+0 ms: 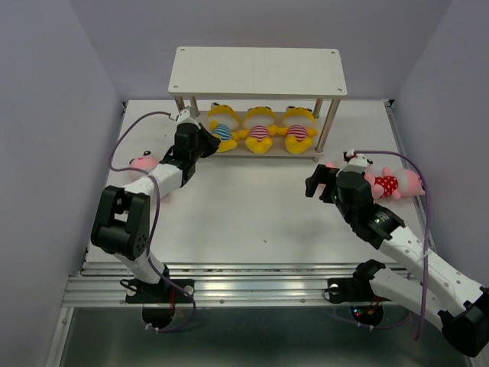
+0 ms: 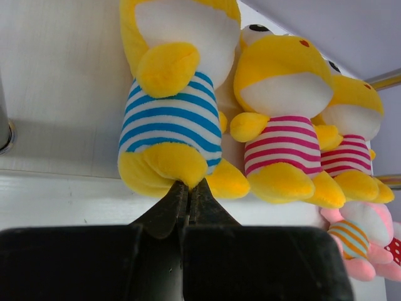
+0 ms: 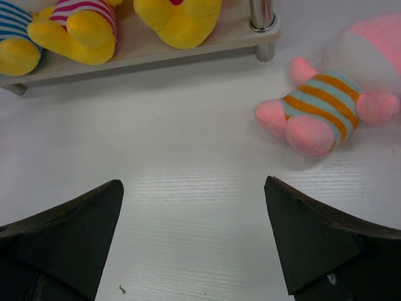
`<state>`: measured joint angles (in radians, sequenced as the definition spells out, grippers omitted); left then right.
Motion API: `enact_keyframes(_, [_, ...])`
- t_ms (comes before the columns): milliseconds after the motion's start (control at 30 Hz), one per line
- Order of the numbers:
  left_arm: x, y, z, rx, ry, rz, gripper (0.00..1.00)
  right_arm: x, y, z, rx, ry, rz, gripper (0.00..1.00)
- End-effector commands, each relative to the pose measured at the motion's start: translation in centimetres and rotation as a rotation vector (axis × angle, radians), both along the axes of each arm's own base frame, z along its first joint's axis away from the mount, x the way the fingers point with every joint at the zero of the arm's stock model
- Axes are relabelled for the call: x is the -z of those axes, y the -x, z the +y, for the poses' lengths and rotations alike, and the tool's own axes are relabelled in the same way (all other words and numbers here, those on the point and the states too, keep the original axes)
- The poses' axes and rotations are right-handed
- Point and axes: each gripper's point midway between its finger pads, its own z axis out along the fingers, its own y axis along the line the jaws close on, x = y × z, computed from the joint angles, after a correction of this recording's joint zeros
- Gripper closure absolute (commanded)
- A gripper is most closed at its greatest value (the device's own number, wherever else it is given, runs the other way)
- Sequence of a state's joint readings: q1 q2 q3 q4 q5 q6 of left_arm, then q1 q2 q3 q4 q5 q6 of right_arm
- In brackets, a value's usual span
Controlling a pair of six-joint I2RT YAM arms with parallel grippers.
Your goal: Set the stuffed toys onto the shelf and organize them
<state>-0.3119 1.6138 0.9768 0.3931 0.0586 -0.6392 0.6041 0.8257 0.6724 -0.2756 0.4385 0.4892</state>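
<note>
Three yellow dolls sit side by side on the lower board of the shelf [image 1: 257, 70]: the blue-striped yellow toy [image 2: 169, 119] directly ahead of my left gripper [image 2: 188, 188], the pink-striped yellow toy [image 2: 279, 135] just to the right of those jaws, and the third yellow toy [image 2: 348, 150], also in pink stripes, farther right again. The left jaws are pressed together, their tips right up against the underside of the blue-striped toy between its feet. I cannot tell whether they nip any fabric. My right gripper [image 3: 194, 188] hangs over the white table [image 1: 252, 222] with its jaws spread wide and only bare tabletop between them. The pink toy in orange and teal stripes [image 3: 319, 103] lies on its back ahead and to the right of those jaws, near the shelf's front right leg and apart from both fingers. From above I see the pink toy in red polka dots [image 1: 390, 183] lying on the table beside the right wrist, behind the open jaws. A third pink toy [image 1: 143, 163] lies on the table to the left of the left arm, well behind its closed jaws.
</note>
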Motion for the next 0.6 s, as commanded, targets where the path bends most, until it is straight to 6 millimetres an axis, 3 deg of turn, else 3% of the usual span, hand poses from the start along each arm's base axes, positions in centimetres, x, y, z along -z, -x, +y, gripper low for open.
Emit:
enact_keyframes(0, [-3.4,-1.6,0.4,-0.036,0.017,-0.089,1.00,-3.7,-0.8,0.3,0.007,-0.041,-0.102,0.00])
enact_keyframes(200, [-2.6,-1.9,0.3,-0.029,0.009,-0.062,1.00,-3.7,-0.6,-0.1,0.008,-0.012,-0.101,0.00])
enact_keyframes(333, [-2.1,-1.8,0.1,-0.021,0.015,-0.039,0.86,-3.9,-0.6,-0.1,0.004,-0.007,-0.104,0.00])
enact_keyframes(467, [-2.3,-1.2,0.3,-0.028,0.018,-0.039,0.83,-4.0,-0.5,-0.2,0.005,-0.003,-0.109,0.00])
enact_keyframes(567, [-2.2,-1.1,0.9,-0.053,0.005,-0.044,0.74,-4.2,-0.5,-0.3,0.003,-0.003,-0.113,0.00])
